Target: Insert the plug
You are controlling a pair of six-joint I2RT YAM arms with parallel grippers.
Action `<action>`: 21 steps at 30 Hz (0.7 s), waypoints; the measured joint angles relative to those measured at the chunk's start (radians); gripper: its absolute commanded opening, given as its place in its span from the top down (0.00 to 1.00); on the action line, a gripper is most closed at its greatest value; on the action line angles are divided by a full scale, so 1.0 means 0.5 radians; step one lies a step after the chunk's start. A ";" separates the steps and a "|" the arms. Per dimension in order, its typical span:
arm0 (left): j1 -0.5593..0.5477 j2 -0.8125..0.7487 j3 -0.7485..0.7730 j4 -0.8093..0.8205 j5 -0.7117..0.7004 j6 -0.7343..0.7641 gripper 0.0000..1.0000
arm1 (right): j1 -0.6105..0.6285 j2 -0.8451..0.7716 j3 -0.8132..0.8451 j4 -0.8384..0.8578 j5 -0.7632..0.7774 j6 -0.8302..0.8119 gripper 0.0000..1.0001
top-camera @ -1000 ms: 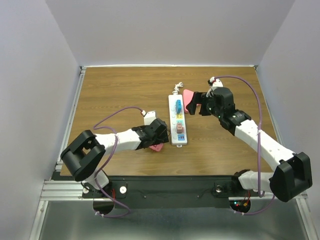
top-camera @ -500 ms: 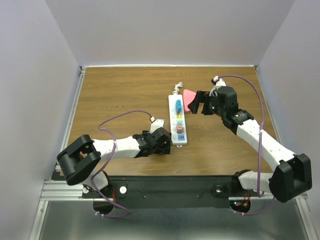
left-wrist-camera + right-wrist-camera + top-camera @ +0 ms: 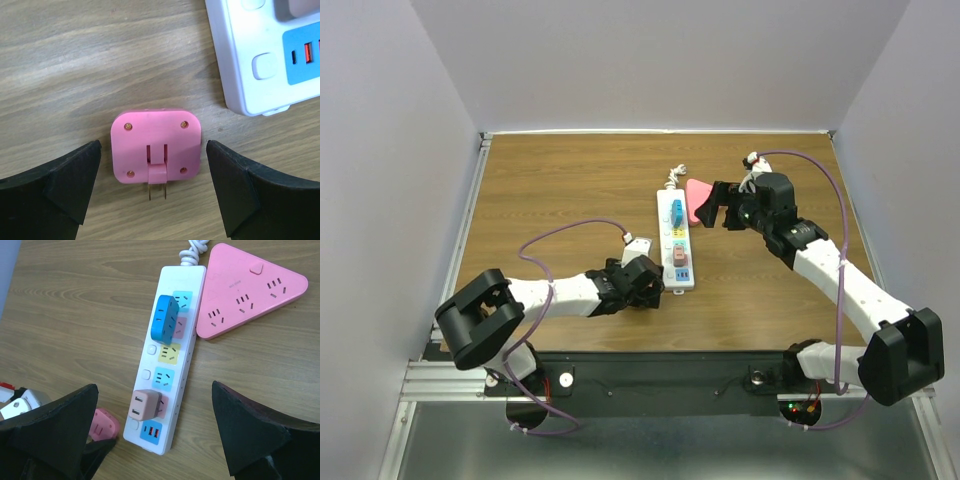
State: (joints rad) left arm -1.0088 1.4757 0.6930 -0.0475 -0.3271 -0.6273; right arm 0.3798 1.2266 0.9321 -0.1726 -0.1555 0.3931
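Observation:
The pink plug [image 3: 156, 146] lies flat on the wooden table, its two metal prongs pointing toward the wrist camera. My left gripper [image 3: 155, 200] is open, one finger on each side of the plug, not touching it. In the top view the left gripper [image 3: 642, 283] covers the plug, just left of the near end of the white power strip [image 3: 675, 240]. The plug also shows in the right wrist view [image 3: 104, 426]. My right gripper [image 3: 717, 205] is open and empty, held above the strip [image 3: 170, 365].
The strip carries a blue plug [image 3: 164, 320] and a tan USB charger [image 3: 145, 405], with free coloured sockets between them. A pink triangular socket block [image 3: 245, 287] lies right of the strip's far end. The strip's corner [image 3: 260, 50] is close to the left gripper.
My left gripper has moved nearer, staying low over the pink plug, which it now covers in the top view. The right gripper has barely moved.

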 measured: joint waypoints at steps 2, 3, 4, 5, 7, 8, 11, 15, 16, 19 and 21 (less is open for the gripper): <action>0.000 0.014 0.002 0.023 0.000 0.018 0.11 | 0.000 -0.004 0.000 0.000 -0.004 0.002 0.00; 0.000 0.021 0.003 0.037 -0.002 0.024 0.14 | 0.000 -0.004 0.000 0.000 -0.006 0.005 0.00; 0.000 0.027 0.003 0.052 0.002 0.038 0.16 | 0.000 -0.004 0.000 -0.002 -0.011 0.007 0.00; 0.000 0.035 0.003 0.065 0.001 0.050 0.19 | 0.000 -0.004 0.000 -0.005 -0.015 0.007 0.00; -0.002 0.047 0.003 0.087 0.002 0.074 0.21 | 0.000 -0.004 0.000 -0.005 -0.024 0.008 0.00; -0.006 0.050 0.003 0.095 0.004 0.085 0.21 | 0.000 -0.004 0.000 -0.006 -0.030 0.007 0.00; -0.032 0.060 0.003 0.123 0.009 0.111 0.21 | -0.001 -0.006 0.000 -0.020 -0.037 0.006 0.00; -0.106 0.060 -0.007 0.153 0.025 0.126 0.18 | -0.002 -0.013 0.000 -0.058 -0.043 0.006 0.00; -0.124 0.060 -0.010 0.163 0.026 0.127 0.17 | -0.002 -0.014 0.000 -0.065 -0.043 0.006 0.00; -0.189 0.072 -0.011 0.185 0.021 0.137 0.16 | -0.003 -0.021 0.000 -0.082 -0.053 0.006 0.00; -0.211 0.093 0.002 0.193 0.006 0.140 0.21 | -0.003 -0.022 0.000 -0.092 -0.060 0.006 0.00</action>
State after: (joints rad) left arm -1.1141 1.5223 0.6941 0.0490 -0.3241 -0.5571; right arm 0.3782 1.2156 0.9321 -0.2184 -0.1852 0.3962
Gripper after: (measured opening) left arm 0.832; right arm 0.998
